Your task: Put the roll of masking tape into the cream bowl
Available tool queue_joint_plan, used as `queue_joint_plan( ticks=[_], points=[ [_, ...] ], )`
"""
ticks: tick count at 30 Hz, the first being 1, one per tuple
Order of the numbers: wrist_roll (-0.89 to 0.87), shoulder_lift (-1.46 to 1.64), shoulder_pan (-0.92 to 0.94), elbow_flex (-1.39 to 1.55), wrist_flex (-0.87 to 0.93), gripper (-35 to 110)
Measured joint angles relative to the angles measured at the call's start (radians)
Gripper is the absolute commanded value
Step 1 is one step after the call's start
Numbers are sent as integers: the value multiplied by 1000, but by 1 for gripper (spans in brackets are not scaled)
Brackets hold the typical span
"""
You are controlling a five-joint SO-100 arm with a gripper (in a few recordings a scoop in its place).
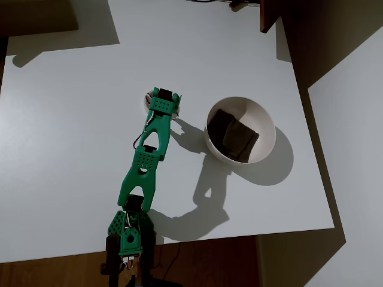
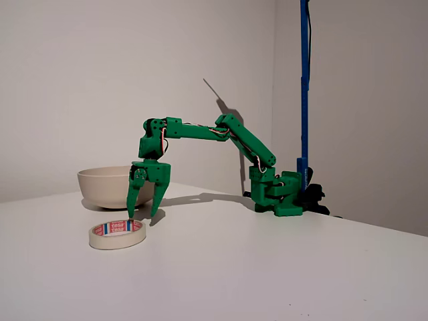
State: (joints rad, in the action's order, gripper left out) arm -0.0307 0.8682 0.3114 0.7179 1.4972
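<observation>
White table (image 2: 267,267) carries one tape (image 2: 118,234) and one bowl (image 1: 263,128), well apart. We see our green gripper (image 2: 143,212) hanging open and empty above the tape, against bare pale walls.

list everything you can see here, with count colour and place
roll of masking tape: 1, off-white with red and blue print inside, flat on the table, just below the gripper
bowl: 1, cream, on the table to the right of the arm in the overhead view
cloth: 1, dark brown, folded in the bowl's bottom
table: 1, white
pole: 1, blue, upright behind the arm's base
arm: 1, green, reaching out from its base
gripper: 1, green, open, pointing down over the tape
</observation>
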Motion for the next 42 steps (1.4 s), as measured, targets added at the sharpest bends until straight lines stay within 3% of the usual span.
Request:
queue_joint_plan(
  ticks=[17, 23, 42],
  points=[
    [-15, -101, -44, 0, -9, 13],
    [-5, -112, -41, -12, -28, -8],
    [-77, -41, -118, -11, 25, -8]
  ],
)
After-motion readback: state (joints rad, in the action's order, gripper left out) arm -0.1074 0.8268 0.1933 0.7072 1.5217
